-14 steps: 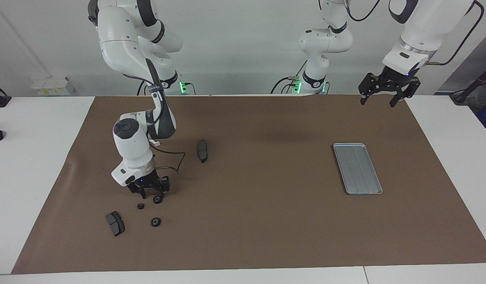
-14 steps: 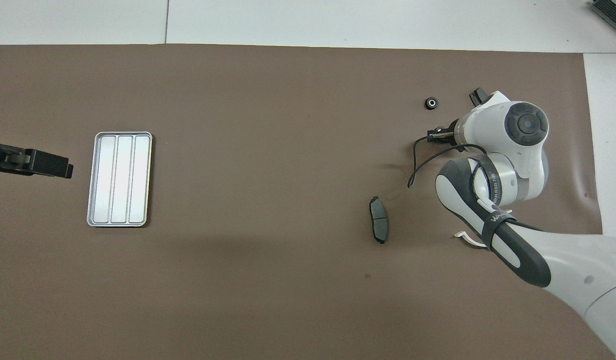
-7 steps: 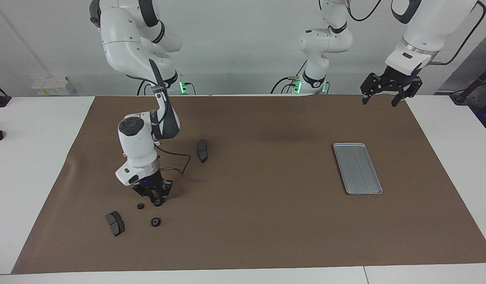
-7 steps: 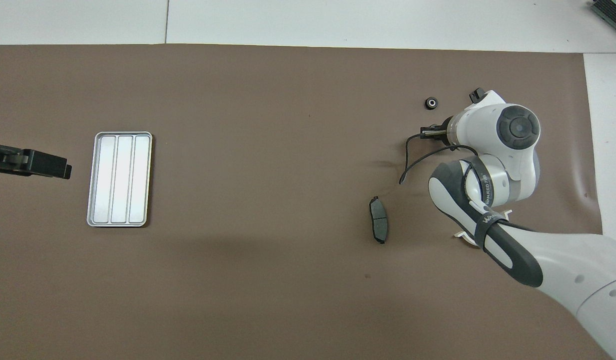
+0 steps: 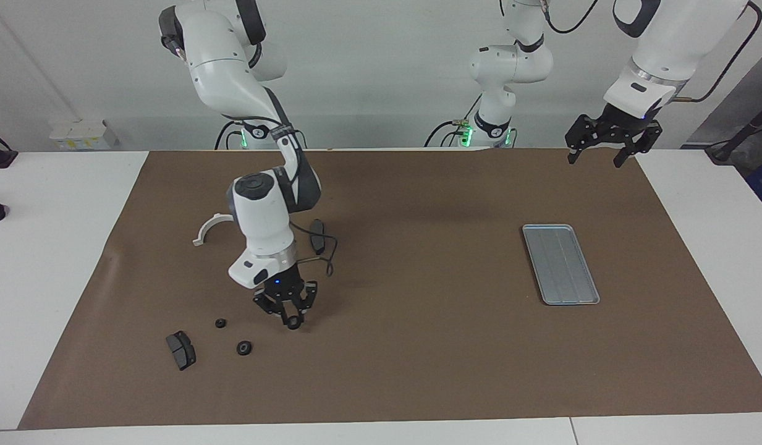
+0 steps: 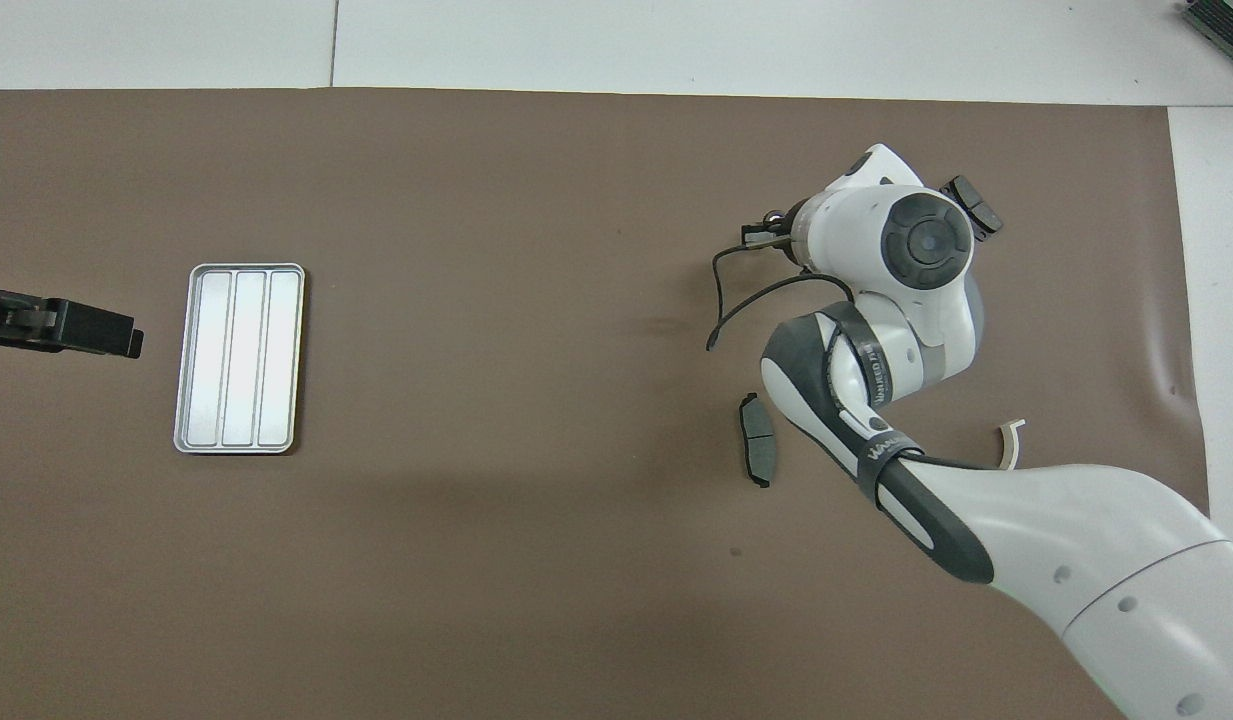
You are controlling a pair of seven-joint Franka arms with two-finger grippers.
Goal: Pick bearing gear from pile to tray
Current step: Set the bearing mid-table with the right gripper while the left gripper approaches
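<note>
Though spread flat over most of the white table (image 5: 59, 259), puckers into a crease toward the right arm's end: brown mat (image 5: 418, 371), under a pale bare wall.

Pinched between the fingertips of the right gripper (image 5: 292, 317), low over the mat: one black gear (image 5: 292, 324), well apart from the tray (image 5: 560, 264) at the left arm's end. Waiting in the air by the mat's corner near the robots, fingers spread: left gripper (image 5: 605, 150).

Seen from the facing view only: two loose gears (image 5: 244, 348) of the pile, more of the white bracket (image 5: 209, 227). From overhead, hidden under the right arm; an end of the bracket and part of one brake pad (image 6: 971, 205) visible, the other brake pad (image 6: 757, 440) plain.
</note>
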